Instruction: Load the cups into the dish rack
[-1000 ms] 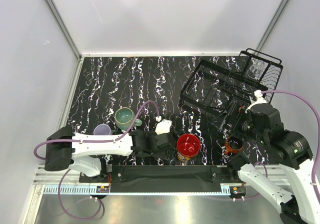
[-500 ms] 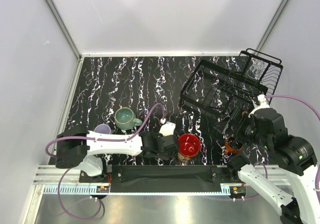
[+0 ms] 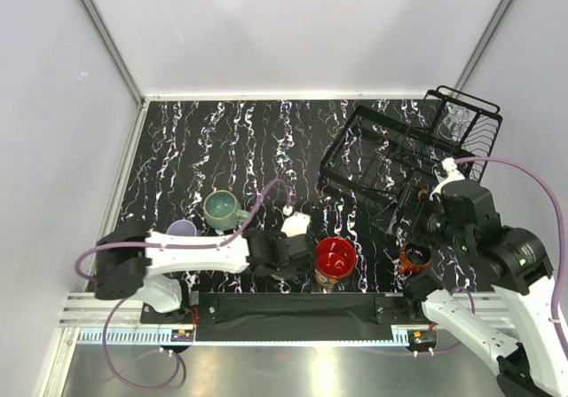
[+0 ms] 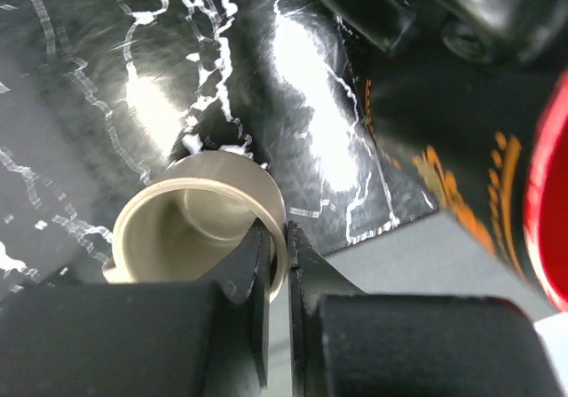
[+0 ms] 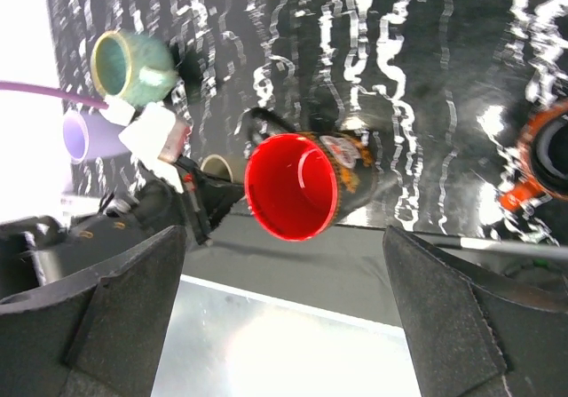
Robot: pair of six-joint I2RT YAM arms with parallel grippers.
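The left gripper [image 4: 277, 235] has closed onto the rim of the beige mug [image 4: 177, 224]; the right gripper [image 5: 284, 273] gapes empty. Only the clear glass [image 3: 453, 123] sits in the dish rack [image 3: 373, 148].

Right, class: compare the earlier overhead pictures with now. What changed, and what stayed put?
The left gripper closed on the beige mug, pinching its rim wall. The right gripper stayed wide open by the dish rack. The teal mug, lavender tumbler, red-inside mug, orange mug and clear glass did not move.

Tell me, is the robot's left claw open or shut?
Shut. The left gripper has its jaws pinched on the rim of the beige mug, one inside, one outside.
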